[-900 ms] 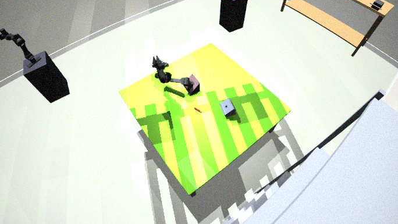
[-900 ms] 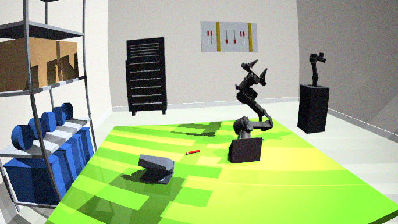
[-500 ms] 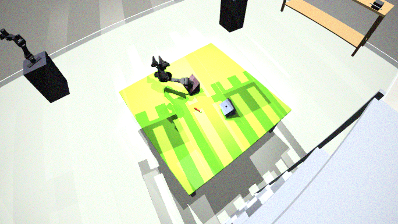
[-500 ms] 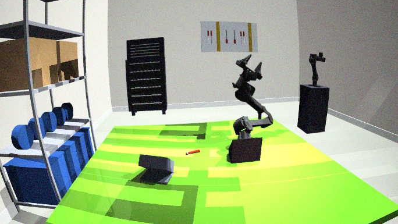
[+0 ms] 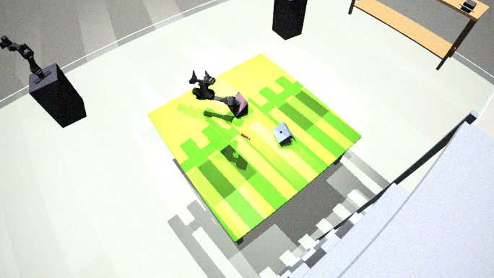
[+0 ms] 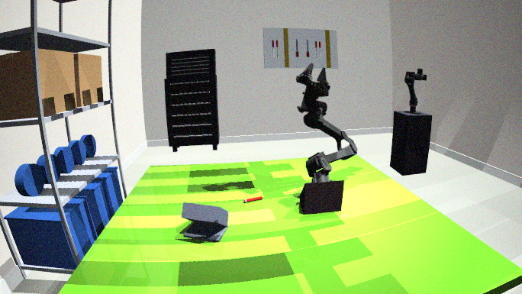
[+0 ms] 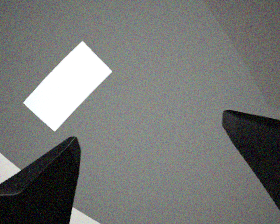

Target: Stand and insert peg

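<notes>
The red peg (image 5: 245,136) (image 6: 252,199) with a white band at one end lies flat on the green and yellow table (image 5: 320,140) (image 6: 385,244), between the arm's base and the panel. The grey sloped panel (image 5: 283,132) (image 6: 204,213) stands on the table; its one hole (image 5: 281,131) shows in the top view. My gripper (image 5: 201,75) (image 6: 315,70) (image 7: 152,131) is open and empty, raised high above the arm's base and pointing upward, far from the peg. The wrist view shows only the two dark fingertips against the grey ceiling and a bright light.
The arm's dark base box (image 5: 239,104) (image 6: 321,196) stands on the table. Black pedestals (image 5: 54,94) (image 5: 289,12) (image 6: 410,142) with other arms stand on the floor. A metal shelf (image 6: 57,121), a black cabinet (image 6: 191,100) and a wooden bench (image 5: 419,9) stand around the room.
</notes>
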Controlling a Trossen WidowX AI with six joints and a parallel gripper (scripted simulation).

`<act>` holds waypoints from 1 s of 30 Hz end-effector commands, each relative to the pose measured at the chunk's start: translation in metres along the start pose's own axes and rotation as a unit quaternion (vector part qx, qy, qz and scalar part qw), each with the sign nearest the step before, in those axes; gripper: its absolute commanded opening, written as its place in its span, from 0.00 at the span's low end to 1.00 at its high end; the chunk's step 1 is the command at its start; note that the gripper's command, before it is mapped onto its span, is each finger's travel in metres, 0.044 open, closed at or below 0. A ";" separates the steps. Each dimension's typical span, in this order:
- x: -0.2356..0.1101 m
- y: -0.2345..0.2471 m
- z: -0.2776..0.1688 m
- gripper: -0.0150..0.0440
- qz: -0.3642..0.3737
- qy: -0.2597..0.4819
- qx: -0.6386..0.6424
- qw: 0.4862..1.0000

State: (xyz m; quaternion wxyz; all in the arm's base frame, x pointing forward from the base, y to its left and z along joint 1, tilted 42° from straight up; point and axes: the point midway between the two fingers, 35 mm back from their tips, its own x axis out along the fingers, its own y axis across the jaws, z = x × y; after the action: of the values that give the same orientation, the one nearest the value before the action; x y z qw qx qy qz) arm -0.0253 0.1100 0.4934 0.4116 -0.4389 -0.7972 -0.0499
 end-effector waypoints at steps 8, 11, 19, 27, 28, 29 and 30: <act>0.003 0.070 -0.040 1.00 0.099 0.093 0.140 0.981; 0.000 0.090 -0.049 1.00 0.124 0.120 0.173 0.970; -0.013 0.143 -0.069 1.00 0.191 0.197 0.255 0.927; -0.037 0.196 -0.084 1.00 0.253 0.278 0.323 0.868; -0.040 0.203 -0.086 1.00 0.261 0.288 0.331 0.860; -0.044 0.209 -0.087 1.00 0.268 0.299 0.338 0.851; -0.048 0.215 -0.088 1.00 0.276 0.309 0.345 0.842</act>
State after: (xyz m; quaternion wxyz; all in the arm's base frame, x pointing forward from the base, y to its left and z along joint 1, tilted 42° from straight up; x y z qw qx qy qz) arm 0.1781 0.1680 0.4681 0.7285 -0.4380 -0.4893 0.1950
